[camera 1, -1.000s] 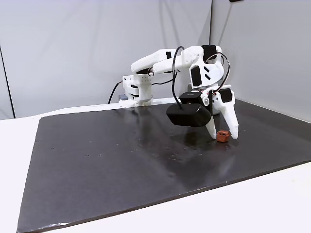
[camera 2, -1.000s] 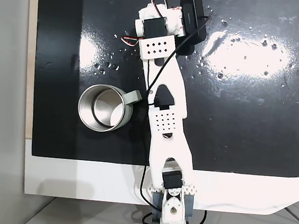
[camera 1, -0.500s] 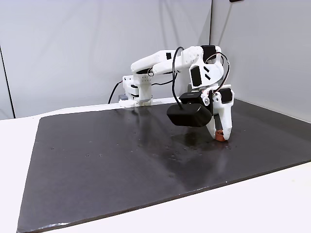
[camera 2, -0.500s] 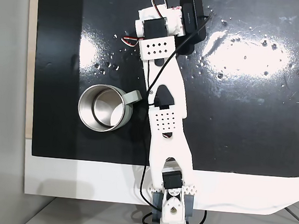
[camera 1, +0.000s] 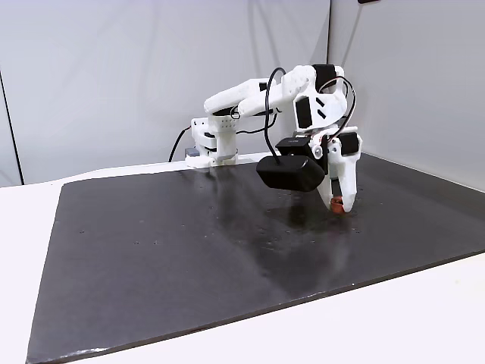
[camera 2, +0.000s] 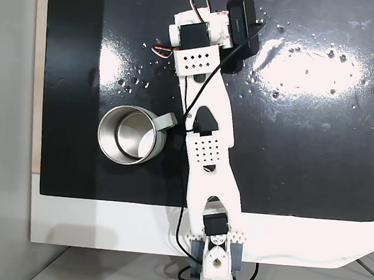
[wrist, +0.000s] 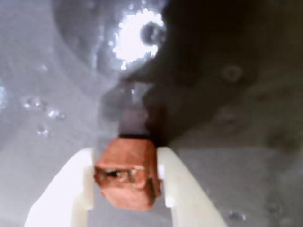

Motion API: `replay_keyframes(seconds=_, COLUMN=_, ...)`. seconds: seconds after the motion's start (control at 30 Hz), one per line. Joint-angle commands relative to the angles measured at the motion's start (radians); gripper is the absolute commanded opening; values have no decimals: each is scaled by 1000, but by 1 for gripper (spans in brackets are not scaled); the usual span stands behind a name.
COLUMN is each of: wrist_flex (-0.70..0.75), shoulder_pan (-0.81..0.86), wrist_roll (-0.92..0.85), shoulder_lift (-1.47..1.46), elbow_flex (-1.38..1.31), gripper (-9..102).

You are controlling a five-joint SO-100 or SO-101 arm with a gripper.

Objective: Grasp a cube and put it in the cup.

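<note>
- The white two-finger gripper point(wrist: 127, 182) has pinched shut on the small terracotta cube point(wrist: 127, 178), lifting it just off the black mat point(camera 1: 189, 243).
- Grasp looks done; the sage-green metal-rimmed cup point(camera 2: 130, 135) sits well off, beside the arm's mid-section.

no readable text, labels, brands or numbers on arm, mat or mug

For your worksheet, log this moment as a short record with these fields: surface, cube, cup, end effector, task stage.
surface: dark glossy mat on a white table
cube: reddish-brown cube, pinched between the two white fingers
cup: pale green cup, upright, nothing inside, beside the arm's mid-section in the top-down fixed view
end effector: end effector shut on the cube, low over the mat
task stage: cube grasped, not yet in the cup
</note>
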Motion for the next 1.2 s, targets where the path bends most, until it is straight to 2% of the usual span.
replay_keyframes(seconds=0.0, wrist_flex=40, shoulder_pan=-8, wrist_roll=12, shoulder_lift=164, elbow_flex=-55, gripper=0)
replay_keyframes(seconds=0.53, wrist_flex=112, shoulder_pan=17, wrist_roll=38, shoulder_lift=749, elbow_flex=282, gripper=0)
replay_keyframes(seconds=0.77, wrist_flex=140, shoulder_pan=15, wrist_roll=28, shoulder_lift=864, elbow_flex=353, gripper=0)
replay_keyframes(seconds=1.17, wrist_flex=195, shoulder_pan=-176, wrist_roll=-51, shoulder_lift=1131, elbow_flex=658, gripper=0)
